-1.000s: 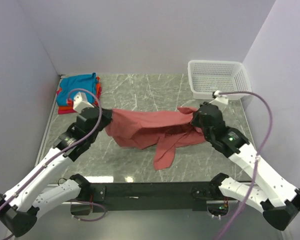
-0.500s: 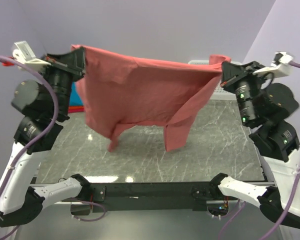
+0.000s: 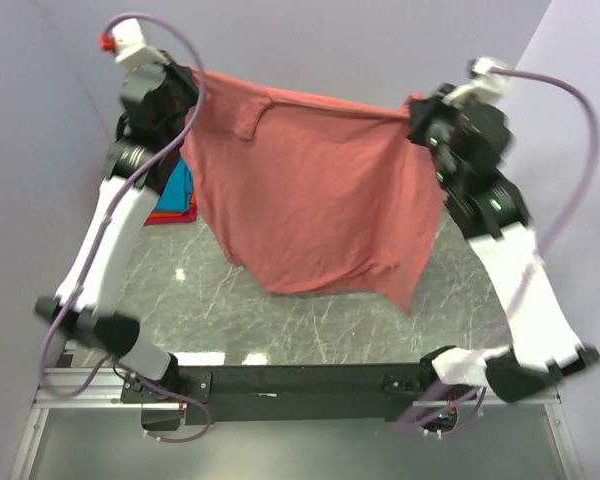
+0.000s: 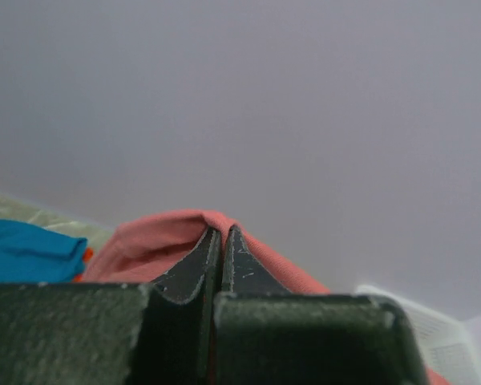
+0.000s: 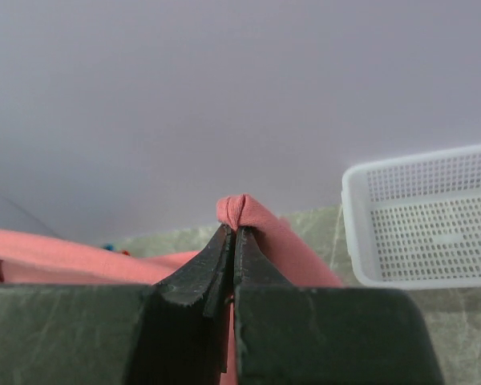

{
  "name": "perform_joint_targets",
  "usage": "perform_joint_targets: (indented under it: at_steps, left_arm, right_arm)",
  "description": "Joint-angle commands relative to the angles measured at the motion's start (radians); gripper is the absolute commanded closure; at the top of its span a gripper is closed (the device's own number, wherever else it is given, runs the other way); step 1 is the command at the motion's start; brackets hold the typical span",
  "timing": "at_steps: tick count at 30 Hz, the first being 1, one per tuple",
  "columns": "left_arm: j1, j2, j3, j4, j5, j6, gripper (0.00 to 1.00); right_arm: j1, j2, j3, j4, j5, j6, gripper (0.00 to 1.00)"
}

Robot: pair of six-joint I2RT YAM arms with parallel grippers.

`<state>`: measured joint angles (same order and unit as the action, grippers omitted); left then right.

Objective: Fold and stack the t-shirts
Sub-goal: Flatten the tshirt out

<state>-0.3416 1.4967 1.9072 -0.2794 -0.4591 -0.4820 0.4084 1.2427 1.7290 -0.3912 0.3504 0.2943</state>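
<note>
the salmon-pink shirt (image 3: pixel 315 200) hangs in the air as a wide sheet between the two arms. its top edge stretches from the left claw (image 3: pixel 187 82) at the far left to the right claw (image 3: pixel 417 112) at the far right, and its lower edge dangles above the surface (image 3: pixel 310 325), apparently clear of it. both claws are pressed together, each pinching a small fold of pink cloth at its tips, as the wrist views show. the step in hand looks like spreading the shirt before laying it flat. to do it well, the top edge should be taut and level, since the right side sits a little lower. the lower edge should then go down first on bare surface near the middle, with the rest drawn down smoothly, away from the folded stack (image 3: pixel 185 190) of teal and orange shirts at the far left. the pinches look shallow, so a jerk could slip a corner free. the hanging shirt hides much of the far surface and part of the stack. the basket (image 5: pixel 421 216) shows only in the wrist views. the sleeves, and which edge is gripped, are hard to make out.
</note>
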Motion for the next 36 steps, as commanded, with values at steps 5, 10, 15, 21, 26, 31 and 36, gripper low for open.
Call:
perform_joint_targets:
  at_steps: [5,10,15,21,26,31,36]
  left_arm:
    - [0.121,0.393,0.645,-0.056,0.149,0.100,0.99]
    - [0.131,0.259,0.526,0.149,0.209,0.144,0.99]
    - [0.131,0.166,0.429,0.140,0.151,0.210,0.99]
    - [0.131,-0.152,-0.235,0.231,0.227,0.087,0.99]
    - [0.128,-0.507,-1.029,0.342,0.235,-0.315,0.99]
    - [0.090,-0.627,-1.353,0.017,0.192,-0.656,0.99]
    - [0.026,-0.682,-1.373,-0.309,0.120,-0.759,0.65]
  right_arm:
    - [-0.080,0.296,0.380,0.036,-0.135,-0.084,1.00]
    - [-0.088,0.425,0.671,-0.071,-0.172,-0.089,1.00]
    - [-0.086,0.282,0.390,0.063,-0.208,-0.058,1.00]
    - [-0.088,-0.015,-0.242,0.233,-0.235,0.040,1.00]
    - [-0.085,-0.241,-0.783,0.310,-0.347,0.164,1.00]
    - [-0.082,-0.365,-1.206,0.331,-0.479,0.321,0.95]
    - [-0.077,-0.451,-1.399,0.203,-0.593,0.417,0.57]
